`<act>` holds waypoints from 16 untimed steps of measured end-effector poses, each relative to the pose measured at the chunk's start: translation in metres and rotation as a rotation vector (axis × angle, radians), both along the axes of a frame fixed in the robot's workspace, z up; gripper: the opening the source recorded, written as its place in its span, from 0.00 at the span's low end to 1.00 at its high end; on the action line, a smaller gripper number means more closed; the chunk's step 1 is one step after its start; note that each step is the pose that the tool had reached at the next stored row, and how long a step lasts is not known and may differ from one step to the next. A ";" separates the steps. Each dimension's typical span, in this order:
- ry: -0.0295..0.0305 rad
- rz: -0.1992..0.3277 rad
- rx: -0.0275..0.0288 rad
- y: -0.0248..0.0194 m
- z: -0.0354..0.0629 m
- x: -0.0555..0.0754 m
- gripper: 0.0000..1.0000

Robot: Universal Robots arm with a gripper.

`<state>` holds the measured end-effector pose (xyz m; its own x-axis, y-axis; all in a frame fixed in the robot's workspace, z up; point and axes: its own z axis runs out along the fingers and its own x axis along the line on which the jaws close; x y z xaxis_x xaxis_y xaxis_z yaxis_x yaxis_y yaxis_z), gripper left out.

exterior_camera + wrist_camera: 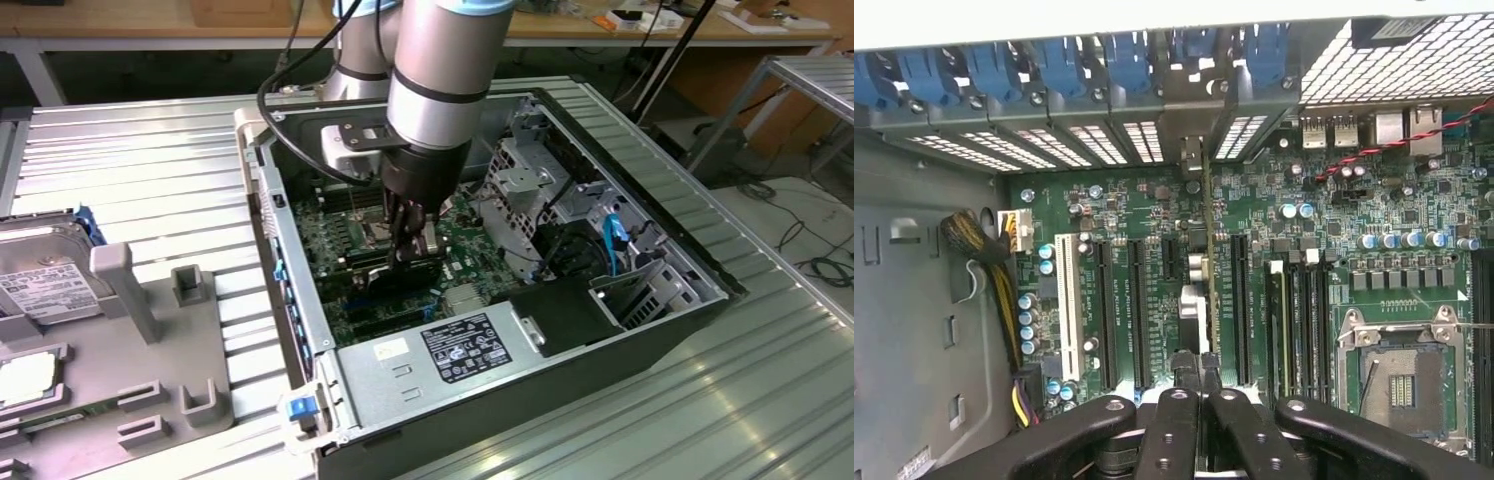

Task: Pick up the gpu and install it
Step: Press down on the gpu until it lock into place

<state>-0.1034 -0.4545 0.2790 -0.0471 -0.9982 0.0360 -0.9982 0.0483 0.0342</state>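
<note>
Inside the open computer case [287, 260], my gripper [406, 258] reaches down over the green motherboard [461, 245]. It is shut on nothing above the gpu [400, 282], whose black cooler shows just below the fingers. In the wrist view the gpu [1209, 250] appears edge-on as a thin upright card running between the black expansion slots [1239, 300]. Its silver end bracket [1192, 160] sits against the rear slot openings. My gripper [1199, 368] is not holding the card. Whether the card is fully seated in its slot is hidden.
A silver hard drive [40, 285] lies on a grey fixture [160, 350] at the exterior view's left. A power supply [441, 350] and drive cages [534, 180] crowd the case. Blue slot latches [1054, 70], a CPU socket [1399, 375] and a cable bundle [984, 250] surround the card.
</note>
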 end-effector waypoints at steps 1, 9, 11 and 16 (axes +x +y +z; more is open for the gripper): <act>-0.0004 0.000 0.0002 0.0000 -0.0009 0.000 0.11; -0.0008 0.000 0.0146 0.0011 -0.0029 0.000 0.11; -0.0008 0.000 0.0172 0.0012 -0.0030 0.000 0.11; -0.0006 0.000 0.0170 0.0012 -0.0053 0.000 0.11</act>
<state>-0.1034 -0.4533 0.2738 -0.0468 -0.9987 0.0190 -0.9983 0.0474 0.0344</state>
